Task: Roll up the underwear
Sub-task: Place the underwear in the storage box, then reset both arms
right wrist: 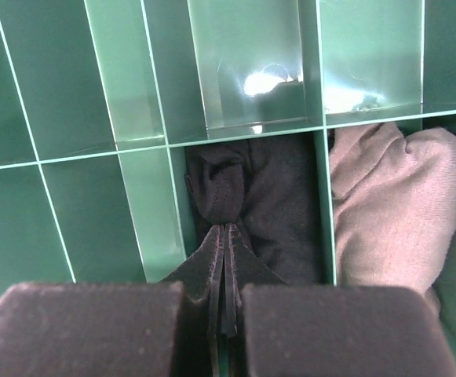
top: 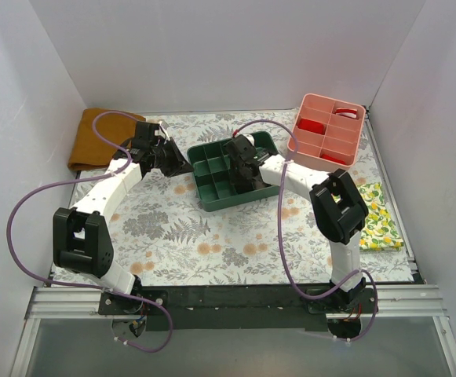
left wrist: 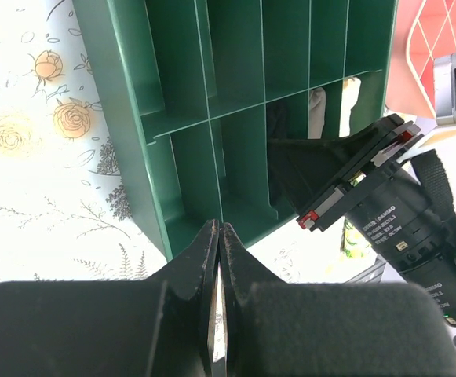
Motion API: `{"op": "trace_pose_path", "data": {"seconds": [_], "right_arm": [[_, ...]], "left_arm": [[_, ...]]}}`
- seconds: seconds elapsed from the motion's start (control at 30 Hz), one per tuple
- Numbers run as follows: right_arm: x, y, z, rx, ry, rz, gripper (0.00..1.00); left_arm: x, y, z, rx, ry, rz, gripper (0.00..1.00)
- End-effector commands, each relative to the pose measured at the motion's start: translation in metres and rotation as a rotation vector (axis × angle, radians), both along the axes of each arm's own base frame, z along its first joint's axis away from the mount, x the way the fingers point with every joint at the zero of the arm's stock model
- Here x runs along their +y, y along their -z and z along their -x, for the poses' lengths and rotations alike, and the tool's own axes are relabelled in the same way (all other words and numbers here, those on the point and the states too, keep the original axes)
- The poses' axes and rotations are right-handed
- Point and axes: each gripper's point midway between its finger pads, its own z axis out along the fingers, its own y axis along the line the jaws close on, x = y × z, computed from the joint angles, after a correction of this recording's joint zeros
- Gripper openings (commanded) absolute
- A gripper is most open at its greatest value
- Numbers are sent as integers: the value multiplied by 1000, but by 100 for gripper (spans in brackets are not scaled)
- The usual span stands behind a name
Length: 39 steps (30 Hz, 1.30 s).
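Note:
The black underwear [right wrist: 271,192] lies bunched inside one compartment of the green divided tray [right wrist: 55,94]. My right gripper [right wrist: 224,229] is down in that compartment, its jaws shut, with a gathered fold of the black fabric pinched at the tips. In the top view the right gripper [top: 246,169] covers the underwear over the tray [top: 212,161]. My left gripper [left wrist: 218,229] is shut and empty, hovering just outside the tray's left side [left wrist: 133,118]; it also shows in the top view [top: 180,162].
A beige-pink cloth [right wrist: 384,212] fills the compartment right of the underwear. A pink divided tray [top: 330,129] stands at the back right. A mustard-brown folded cloth [top: 90,137] lies at the back left and a lemon-print cloth [top: 378,216] at the right edge.

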Motion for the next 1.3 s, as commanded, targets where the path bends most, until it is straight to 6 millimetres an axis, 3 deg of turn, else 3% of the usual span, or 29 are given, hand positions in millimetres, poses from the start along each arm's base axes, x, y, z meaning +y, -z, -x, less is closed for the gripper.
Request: {"op": "trace_pose_path", "data": {"seconds": [0.0, 0.17, 0.27, 0.33, 0.37, 0.4, 0.47, 0.5, 0.53, 0.6, 0.63, 0.67, 0.73, 0.77, 0.8, 0.83, 0.93, 0.97, 1.0, 1.1, 1.27], "right_arm": [[-13, 42, 36, 181, -19, 62, 1], [-13, 58, 42, 238, -24, 91, 1], [-8, 37, 29, 154, -22, 65, 1], [-7, 9, 20, 66, -41, 33, 9], [-2, -6, 10, -1, -43, 4, 14], [-1, -26, 6, -54, -57, -26, 30], [-3, -50, -4, -144, -62, -28, 44], [-1, -71, -9, -202, -65, -60, 58], [-2, -81, -11, -235, -77, -56, 64], [-4, -109, -15, -314, -77, -79, 73], [-7, -114, -15, -333, -84, -83, 75], [-9, -119, -14, -354, -90, -78, 77], [-13, -151, -12, -436, -82, -131, 79], [-20, -144, -7, -440, -89, -121, 79], [-26, -163, -3, -482, -75, -143, 80], [-33, -169, 0, -496, -58, -138, 80], [-69, -177, 12, -526, 28, -81, 81], [-89, -159, 19, -503, 63, -12, 82], [-102, -166, 28, -513, 106, -18, 83], [-141, -142, 53, -495, 159, 44, 85], [-192, -104, 85, -489, 243, 124, 86]], "left_arm": [[4, -17, 1, -56, -2, 3, 0], [5, -19, 2, -63, -1, 1, 0], [6, -21, 4, -68, 1, -5, 0], [7, -22, 4, -75, 1, -7, 0], [7, -24, 3, -81, 2, -6, 0], [7, -25, 3, -83, 3, -5, 4], [7, -30, 3, -97, 4, -3, 18], [7, -31, 3, -101, 2, -2, 27], [7, -34, 3, -109, 2, 0, 45], [8, -38, 2, -119, 2, 4, 59], [10, -38, 2, -120, 1, 2, 67], [10, -39, 3, -122, 0, 0, 83], [13, -43, 4, -132, -6, -1, 98], [13, -44, 3, -140, -10, -4, 98], [15, -46, 4, -143, -12, -6, 98], [16, -48, 4, -150, -16, -6, 98], [19, -56, 8, -169, -12, -13, 98], [20, -56, 10, -173, -4, -23, 98], [21, -56, 13, -176, -5, -27, 98], [29, -51, 22, -182, -22, -56, 98], [43, -48, 34, -233, -70, -94, 98]]}}
